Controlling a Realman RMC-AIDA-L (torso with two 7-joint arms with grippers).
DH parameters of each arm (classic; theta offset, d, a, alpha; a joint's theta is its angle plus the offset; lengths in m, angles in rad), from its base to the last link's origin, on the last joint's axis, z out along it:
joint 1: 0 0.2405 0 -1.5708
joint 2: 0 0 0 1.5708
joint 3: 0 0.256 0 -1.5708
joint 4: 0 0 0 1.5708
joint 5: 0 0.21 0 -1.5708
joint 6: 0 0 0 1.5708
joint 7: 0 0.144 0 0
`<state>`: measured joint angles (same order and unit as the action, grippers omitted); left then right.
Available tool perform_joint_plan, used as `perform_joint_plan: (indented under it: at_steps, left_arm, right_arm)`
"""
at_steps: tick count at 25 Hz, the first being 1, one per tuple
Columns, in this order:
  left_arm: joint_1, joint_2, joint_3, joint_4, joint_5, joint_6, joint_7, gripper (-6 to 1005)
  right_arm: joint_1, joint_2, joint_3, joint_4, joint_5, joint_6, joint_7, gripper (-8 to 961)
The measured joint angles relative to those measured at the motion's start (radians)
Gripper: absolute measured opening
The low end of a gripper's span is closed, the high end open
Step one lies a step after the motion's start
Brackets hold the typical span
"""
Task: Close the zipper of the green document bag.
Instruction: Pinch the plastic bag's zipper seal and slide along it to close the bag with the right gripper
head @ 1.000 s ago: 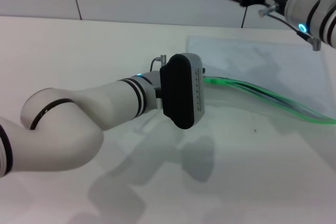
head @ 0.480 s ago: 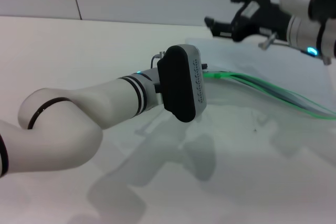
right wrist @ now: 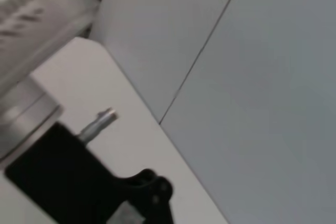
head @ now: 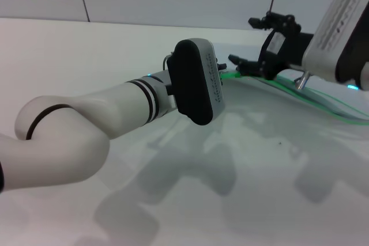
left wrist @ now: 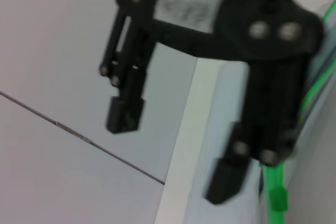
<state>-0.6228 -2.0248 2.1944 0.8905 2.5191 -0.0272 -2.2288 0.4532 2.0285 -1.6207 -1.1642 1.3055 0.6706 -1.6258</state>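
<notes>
Bright green plastic zipper unclosed; right gripper, fingers spread & empty, near green slider tab.

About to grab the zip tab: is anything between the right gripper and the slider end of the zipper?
No. In the head view the right gripper, open, sits just above the zipper with nothing between.

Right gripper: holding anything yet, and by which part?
Nothing held. The right gripper is open, jaws spread above the zipper end. Left gripper holds the zipper.
</notes>
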Motion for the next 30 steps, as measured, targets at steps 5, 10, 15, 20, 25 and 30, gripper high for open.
perform_joint_plan:
  at_steps: [5, 10, 15, 20, 25, 30]
  left_arm:
    - [0.003, 0.0, -0.013, -0.001, 0.0, 0.005, 0.0, 80]
    - [0.008, 0.0, -0.025, 0.004, 0.0, 0.013, 0.0, 83]
    - [0.008, 0.0, -0.025, 0.014, -0.007, 0.013, 0.0, 86]
    - [0.008, 0.0, -0.025, 0.021, -0.026, 0.019, 0.0, 89]
    - [0.007, 0.0, -0.025, 0.025, -0.027, 0.027, 0.0, 92]
    - [0.005, 0.0, -0.025, 0.025, -0.027, 0.028, 0.0, 95]
  right_arm:
    - [-0.037, 0.0, -0.047, -0.036, -0.005, 0.0, -0.042, 803]
    - [-0.071, 0.002, -0.106, -0.082, -0.056, -0.026, -0.054, 794]
    - [-0.079, 0.001, -0.183, -0.074, -0.108, -0.137, -0.054, 792]
    - [-0.091, 0.001, -0.261, -0.065, -0.127, -0.26, -0.065, 790]
    - [-0.086, 0.0, -0.272, -0.034, -0.129, -0.279, -0.066, 781]
    - [-0.08, -0.001, -0.269, -0.011, -0.124, -0.28, -0.065, 720]
